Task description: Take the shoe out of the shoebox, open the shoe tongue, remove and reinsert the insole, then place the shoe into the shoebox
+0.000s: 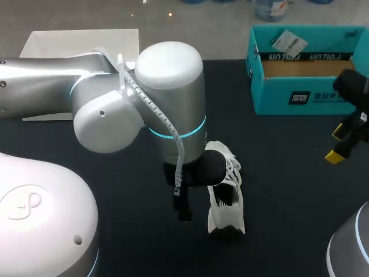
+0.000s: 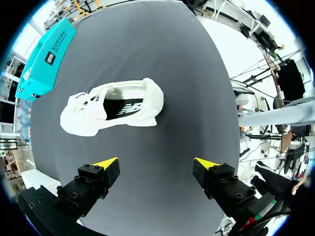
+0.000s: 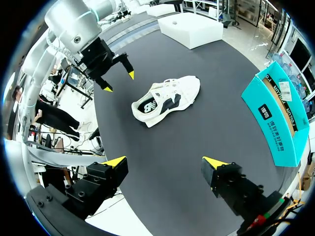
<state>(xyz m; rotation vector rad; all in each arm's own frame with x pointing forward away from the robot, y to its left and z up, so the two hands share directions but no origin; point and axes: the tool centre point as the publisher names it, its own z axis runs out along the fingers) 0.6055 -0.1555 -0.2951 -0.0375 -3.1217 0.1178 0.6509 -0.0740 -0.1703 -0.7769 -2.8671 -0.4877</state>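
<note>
Bright, even light — faint shadow beside the shoe [image 2: 113, 110]

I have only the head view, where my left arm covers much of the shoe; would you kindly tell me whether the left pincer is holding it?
Observer: No; the left pincer is open, and the shoe lies ahead of it, untouched.
Operator: Thank you. Which way does it point?
Observer: Its toe end is the end nearer the shoebox.
Operator: And the right pincer?
Observer: The right pincer is open and empty, with the shoe well ahead of it.
</note>
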